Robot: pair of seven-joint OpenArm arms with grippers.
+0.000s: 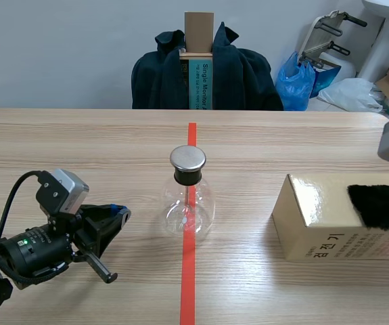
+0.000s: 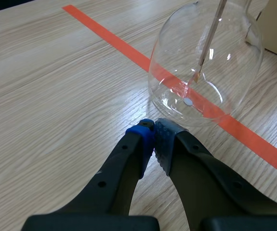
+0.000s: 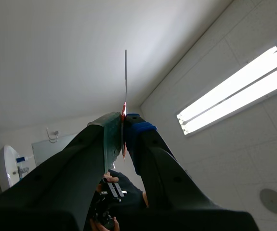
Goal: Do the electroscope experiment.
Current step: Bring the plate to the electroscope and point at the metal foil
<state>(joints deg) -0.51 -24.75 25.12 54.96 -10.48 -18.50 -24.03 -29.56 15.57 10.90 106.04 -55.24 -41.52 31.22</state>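
Clear flask [image 1: 188, 206], metal cap [image 1: 187, 158]; left tool [image 2: 153, 125] clenched empty, right tool [image 3: 124, 119] grasping thin rod [image 3: 125, 77].

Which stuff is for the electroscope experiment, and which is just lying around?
For the experiment: glass electroscope flask; black fur on the gold box; thin strip pinched in the right gripper.
Just lying about: dark jacket; blue bag, both beyond the table.

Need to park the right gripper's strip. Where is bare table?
Bare wood lies between the flask and the box, and across the far table behind both. Crowded: the left gripper, shut, sits close beside the flask, and black fur covers part of the box top.
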